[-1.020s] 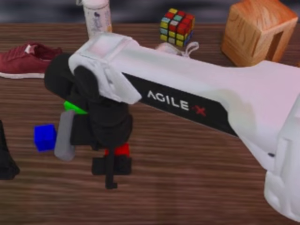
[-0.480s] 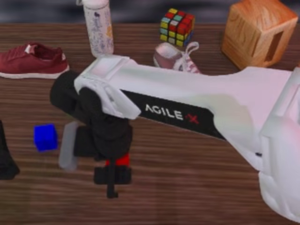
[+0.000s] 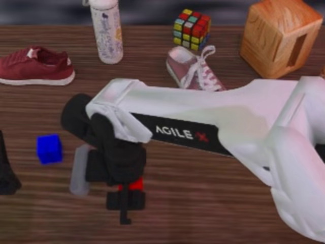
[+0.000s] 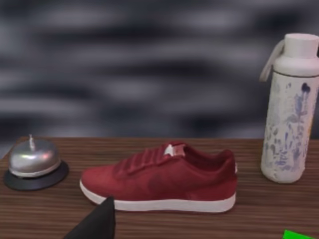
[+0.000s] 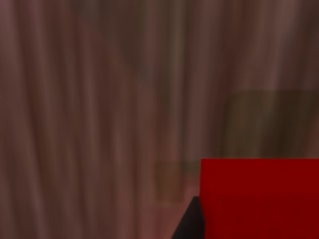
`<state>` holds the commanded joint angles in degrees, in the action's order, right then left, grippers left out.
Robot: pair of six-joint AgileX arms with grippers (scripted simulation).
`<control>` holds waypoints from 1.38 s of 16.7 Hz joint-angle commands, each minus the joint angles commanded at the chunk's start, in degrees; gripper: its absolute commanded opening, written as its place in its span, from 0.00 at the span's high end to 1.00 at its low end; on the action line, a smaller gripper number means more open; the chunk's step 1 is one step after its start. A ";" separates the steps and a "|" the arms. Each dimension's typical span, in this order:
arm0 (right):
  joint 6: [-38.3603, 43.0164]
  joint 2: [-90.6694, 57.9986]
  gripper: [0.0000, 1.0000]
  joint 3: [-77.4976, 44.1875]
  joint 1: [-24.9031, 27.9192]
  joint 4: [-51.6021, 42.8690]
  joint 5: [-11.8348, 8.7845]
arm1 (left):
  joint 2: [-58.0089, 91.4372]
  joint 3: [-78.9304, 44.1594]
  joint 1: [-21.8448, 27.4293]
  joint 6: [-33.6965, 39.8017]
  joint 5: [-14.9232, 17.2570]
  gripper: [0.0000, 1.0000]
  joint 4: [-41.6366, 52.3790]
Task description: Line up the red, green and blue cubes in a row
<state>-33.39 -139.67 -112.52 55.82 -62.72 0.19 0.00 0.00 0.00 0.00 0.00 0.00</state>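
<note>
Dark brown wood-grain table (image 3: pixel 203 203) fills the overhead view, and a white AgileX right arm reaches across it from the right side toward the left centre. Its black right gripper (image 3: pixel 127 193) points down at the table, fingers closed on the red cube (image 3: pixel 133 184), of which only a small red patch shows between the black parts. In the right wrist view the red cube (image 5: pixel 259 199) fills the lower corner of the picture, close against a dark finger, with blurred wood grain behind it.

The blue cube (image 3: pixel 49 149) sits on the table to the left of the gripper, apart from it. The green cube is hidden under the arm in the overhead view (only a sliver of bright green (image 4: pixel 299 235) shows at the edge of the left wrist view).

The left gripper (image 3: pixel 6 173) is parked at the table's left edge, mostly out of view; whether it is open cannot be told.

Along the far edge stand a dark red shoe (image 3: pixel 35 66), a white bottle (image 3: pixel 106 30), a multicoloured puzzle cube (image 3: pixel 192 29), a pink shoe (image 3: pixel 195 71) and a wooden box (image 3: pixel 279 35). The left wrist view also shows a silver bell (image 4: pixel 34 159).
</note>
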 joint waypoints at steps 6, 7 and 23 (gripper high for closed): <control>0.00 0.00 0.47 0.00 0.00 0.00 0.00 | 0.00 0.00 0.00 0.00 0.00 0.00 0.00; 0.00 0.00 0.40 0.00 0.00 0.00 0.00 | 0.00 0.00 0.00 0.00 0.00 0.00 0.00; -0.17 0.09 0.00 -1.00 0.13 -1.00 0.00 | 0.00 0.00 0.00 0.00 0.00 0.00 0.00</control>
<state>-33.56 -139.59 -113.52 55.95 -63.72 0.19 0.00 0.00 0.00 0.00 0.00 0.00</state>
